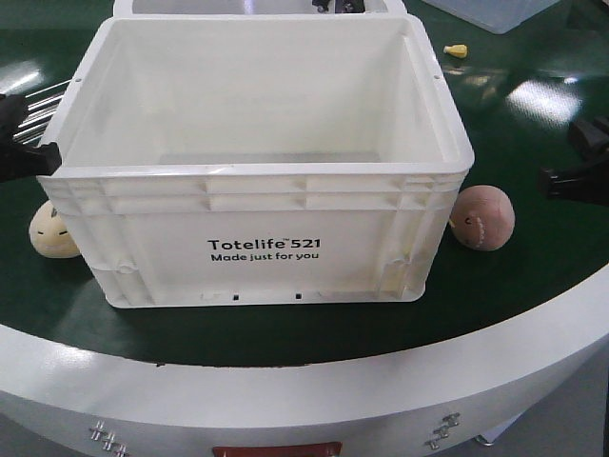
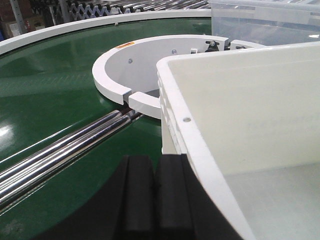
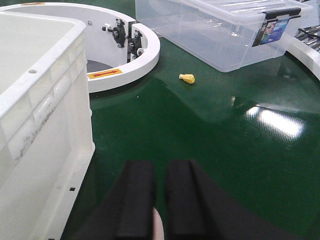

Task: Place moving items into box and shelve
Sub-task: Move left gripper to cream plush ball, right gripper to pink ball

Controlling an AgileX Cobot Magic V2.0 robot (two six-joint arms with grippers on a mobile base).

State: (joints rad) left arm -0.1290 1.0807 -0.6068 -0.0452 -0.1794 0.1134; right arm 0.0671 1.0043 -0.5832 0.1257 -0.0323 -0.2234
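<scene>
Left gripper (image 2: 154,162) sitting partly open; right gripper (image 3: 159,170) partly open; should be opening wide, centring over pinkish-brown plush ball (image 1: 482,217).

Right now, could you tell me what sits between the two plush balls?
The off-white box stands between the cream ball and the pinkish-brown ball, seen in the front view.

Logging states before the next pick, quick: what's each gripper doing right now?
Left gripper: partly open, holding nothing.
Right gripper: partly open, holding nothing.
</scene>
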